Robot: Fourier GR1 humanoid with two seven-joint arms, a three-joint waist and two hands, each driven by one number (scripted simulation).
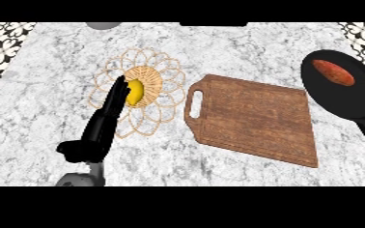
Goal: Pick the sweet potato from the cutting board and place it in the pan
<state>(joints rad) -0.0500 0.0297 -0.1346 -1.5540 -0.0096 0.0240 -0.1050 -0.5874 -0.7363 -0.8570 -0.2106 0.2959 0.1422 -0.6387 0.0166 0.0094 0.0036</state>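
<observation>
At counter's left, left hand (98, 133): fingers straight, together, beside yellow fruit (136, 92)
Sweet potato (333, 71): reddish, oblong, inside pan (341, 101), right edge

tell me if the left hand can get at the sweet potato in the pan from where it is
Probably not from there. The left hand lies open over the woven mat at the far left; the sweet potato sits in the pan at the far right, with the cutting board between.
</observation>
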